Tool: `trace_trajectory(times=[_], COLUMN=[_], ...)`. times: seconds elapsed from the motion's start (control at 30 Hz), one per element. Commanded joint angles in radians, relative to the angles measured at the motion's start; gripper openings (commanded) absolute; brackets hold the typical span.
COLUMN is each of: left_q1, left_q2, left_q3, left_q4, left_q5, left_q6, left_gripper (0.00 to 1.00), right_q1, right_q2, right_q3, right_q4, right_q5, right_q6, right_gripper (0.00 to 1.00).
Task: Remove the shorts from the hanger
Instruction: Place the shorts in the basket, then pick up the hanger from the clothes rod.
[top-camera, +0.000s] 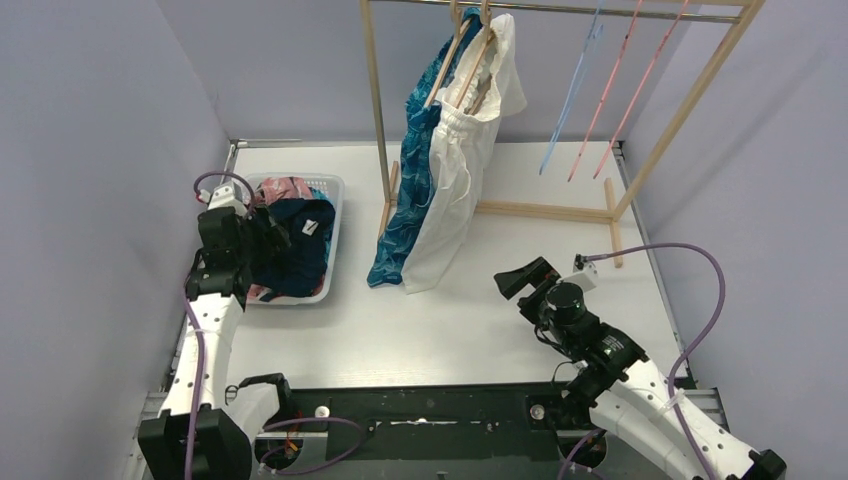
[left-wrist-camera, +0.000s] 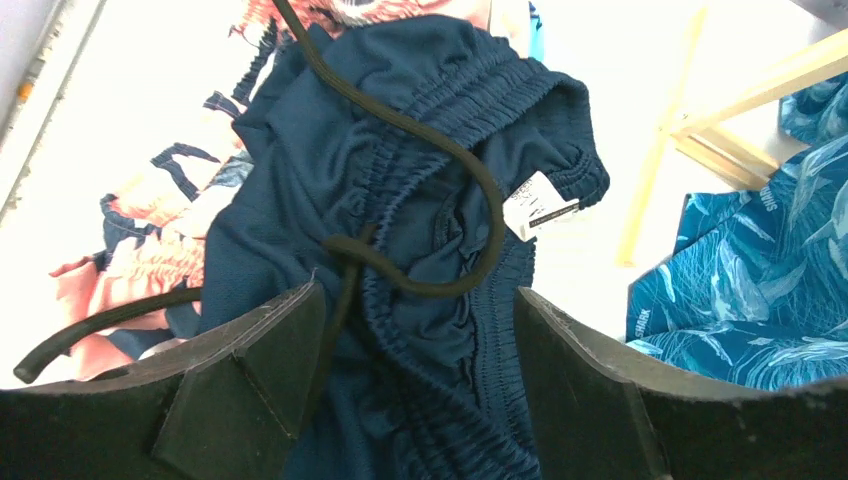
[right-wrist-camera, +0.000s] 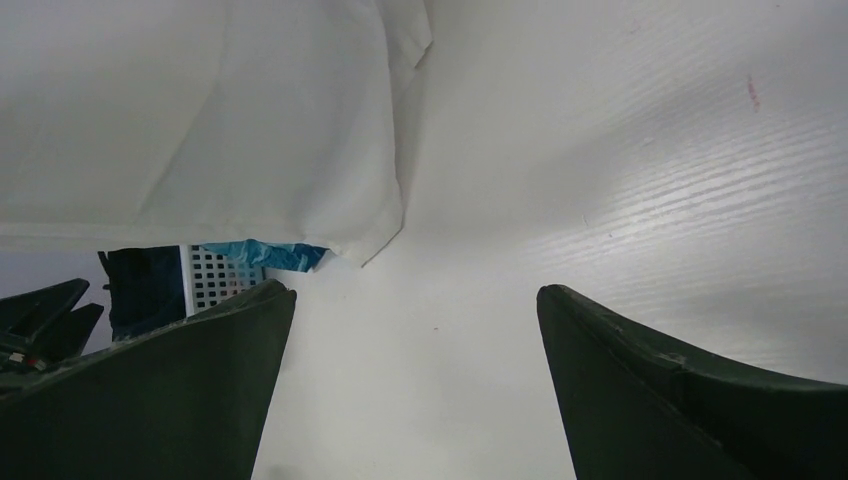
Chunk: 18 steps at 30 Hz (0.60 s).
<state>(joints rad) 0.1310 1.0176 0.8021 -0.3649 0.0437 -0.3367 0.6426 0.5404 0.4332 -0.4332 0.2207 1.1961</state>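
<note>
Two pairs of shorts hang on wooden hangers (top-camera: 470, 50) on the rack: white drawstring shorts (top-camera: 455, 170) (right-wrist-camera: 200, 120) and blue leaf-pattern shorts (top-camera: 410, 190) (left-wrist-camera: 740, 290). Plain navy shorts (top-camera: 300, 245) (left-wrist-camera: 400, 150) lie in the white basket (top-camera: 335, 215), on top of pink floral shorts (top-camera: 283, 188) (left-wrist-camera: 150, 230). A black drawstring (left-wrist-camera: 440, 150) loops across the navy waistband. My left gripper (top-camera: 262, 235) (left-wrist-camera: 418, 290) hovers open just over the navy shorts, its jaws apart on either side of the fabric. My right gripper (top-camera: 522, 278) (right-wrist-camera: 415, 290) is open above bare table, near the white shorts' hem.
The wooden rack (top-camera: 380, 100) stands at the back of the table, its foot bar (top-camera: 545, 210) running along the tabletop. An empty blue hanger (top-camera: 575, 100) and pink hangers (top-camera: 620, 90) dangle on its right side. Walls close in left and right.
</note>
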Motion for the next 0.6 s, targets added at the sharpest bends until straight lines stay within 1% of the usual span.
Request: trace_trajectory(times=[0.0,0.13,0.33,0.43,0.5,0.57], left_q1=[0.012,0.013,0.013,0.013,0.012,0.007], left_q2=[-0.084,-0.130,-0.160,-0.178,-0.188,-0.192], left_q3=[-0.019,-0.042,-0.072,-0.074,-0.055,-0.034], left_q4=[0.096,0.118,0.118,0.110,0.110,0.144], left_q5=[-0.021,-0.003,0.112,0.250,0.354,0.483], left_q6=[-0.007,-0.013,-0.010,-0.017,-0.041,-0.082], left_gripper=[0.69,0.71,0.71,0.71,0.72,0.71], right_q1=[0.005,0.006,0.024,0.060,0.094,0.130], right_q2=[0.051,0.117,0.216,0.233,0.229,0.222], right_q3=[0.007,0.012,0.007,0.002,-0.014,-0.034], right_q4=[0.217,0.304,0.368,0.396,0.415,0.435], right_q5=[-0.026,-0.074,-0.159,-0.144,-0.093,-0.033], right_q6=[-0.064,-0.112,-0.147,-0.168,-0.183,-0.190], right_gripper=[0.98,0.98,0.98,0.98,0.98,0.98])
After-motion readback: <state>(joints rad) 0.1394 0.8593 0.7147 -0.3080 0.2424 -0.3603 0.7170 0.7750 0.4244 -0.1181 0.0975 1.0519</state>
